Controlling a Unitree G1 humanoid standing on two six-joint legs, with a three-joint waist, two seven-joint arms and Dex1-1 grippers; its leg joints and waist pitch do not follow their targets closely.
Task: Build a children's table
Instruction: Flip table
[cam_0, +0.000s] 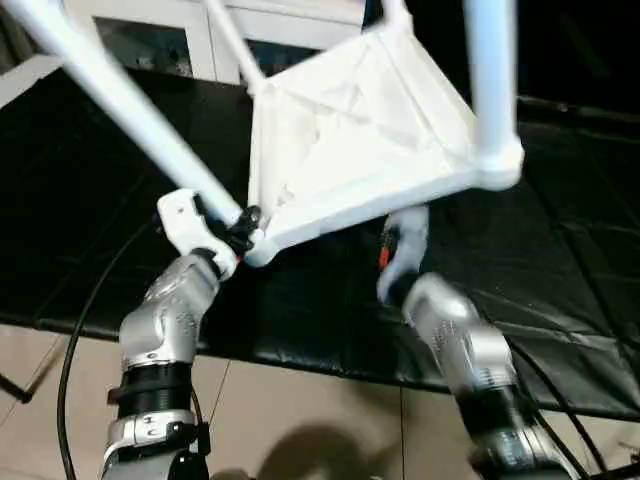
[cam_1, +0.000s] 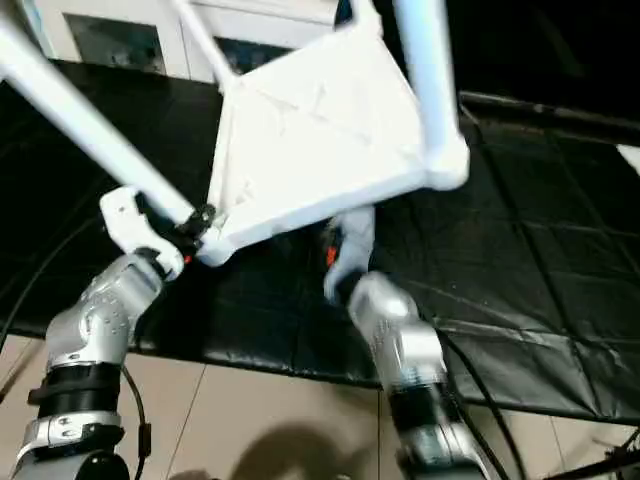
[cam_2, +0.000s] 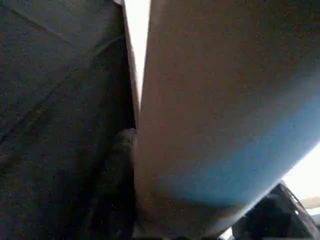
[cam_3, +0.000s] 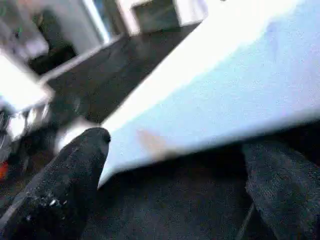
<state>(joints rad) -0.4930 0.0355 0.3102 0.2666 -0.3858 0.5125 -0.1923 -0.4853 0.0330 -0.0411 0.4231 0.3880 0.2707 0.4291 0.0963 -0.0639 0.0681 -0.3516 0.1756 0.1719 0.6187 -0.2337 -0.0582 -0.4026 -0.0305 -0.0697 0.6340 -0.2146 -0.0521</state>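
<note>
White table (cam_0: 350, 130) tipped up over black mat (cam_0: 560, 250), legs (cam_0: 120, 95) pointing toward camera. Left gripper (cam_0: 240, 232) clamped on near corner at base of a leg. Right gripper (cam_3: 175, 165) spread wide under tabletop edge, holding nothing.

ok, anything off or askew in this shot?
Yes: the table is upside down and tilted, legs pointing up, lifted off the black mat. The left end effector grips a leg near the corner socket; the right end effector is open under the near edge.
</note>
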